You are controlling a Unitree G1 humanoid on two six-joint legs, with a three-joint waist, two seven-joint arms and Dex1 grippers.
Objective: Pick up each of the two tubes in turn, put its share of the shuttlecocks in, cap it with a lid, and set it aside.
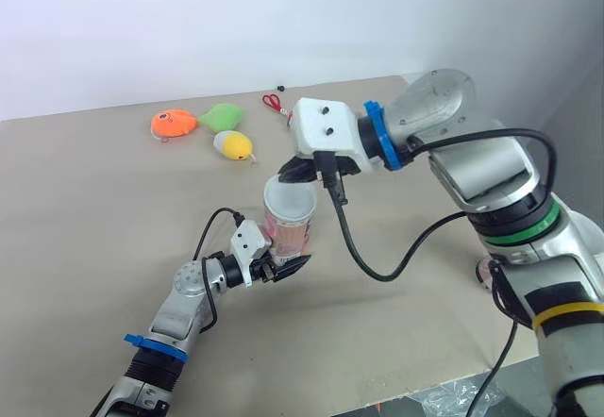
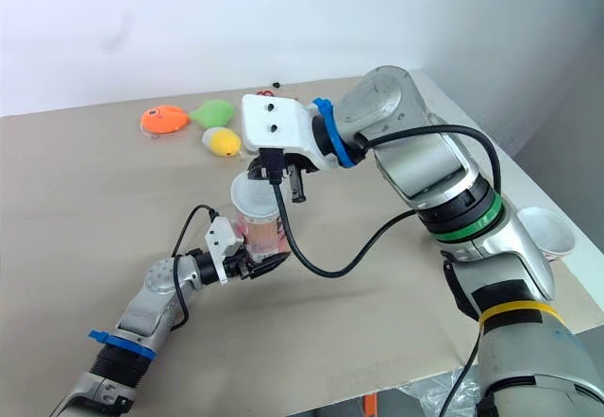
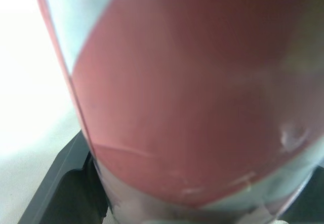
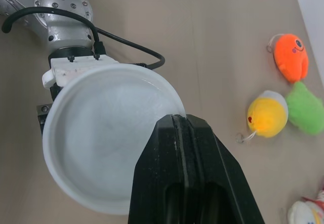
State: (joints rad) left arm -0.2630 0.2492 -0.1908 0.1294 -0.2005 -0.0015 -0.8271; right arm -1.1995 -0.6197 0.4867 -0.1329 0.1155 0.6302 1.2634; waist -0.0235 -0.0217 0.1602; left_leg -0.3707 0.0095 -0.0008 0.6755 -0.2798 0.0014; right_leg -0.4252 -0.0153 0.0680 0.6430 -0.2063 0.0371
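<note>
A red and pale tube stands upright in the middle of the table, with my left gripper shut on its lower part. Close up in the left wrist view, the tube sits between the black fingers. A white translucent lid sits level over the tube's mouth. My right gripper is shut on the lid's far rim. In the right wrist view its fingers pinch the edge of the lid. The lid hides what is inside the tube.
An orange toy, a green toy and a yellow toy lie at the back of the table, with red scissors nearby. Another tube stands near the table's right edge, behind my right arm.
</note>
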